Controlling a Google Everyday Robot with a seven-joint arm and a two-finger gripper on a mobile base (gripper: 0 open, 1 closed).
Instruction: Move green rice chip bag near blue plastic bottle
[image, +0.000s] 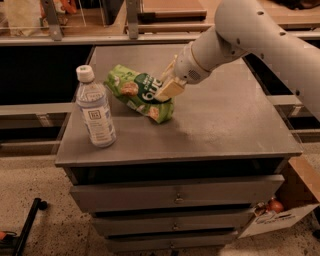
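Note:
The green rice chip bag (136, 91) is a crinkly light-green pouch with a dark green patch and white lettering. It hangs tilted just above the grey cabinet top (220, 125), left of middle. My gripper (167, 86) comes in from the upper right on a white arm and is shut on the bag's right part. The blue plastic bottle (95, 108) stands upright near the front left corner, clear with a white cap and a light label. The bag's near end is a short gap to the right of the bottle.
The cabinet has drawers (175, 197) below its top. A cardboard box (280, 210) sits on the floor at the right. A dark rod (27, 225) lies on the floor at the lower left. Shelving runs along the back (100, 30).

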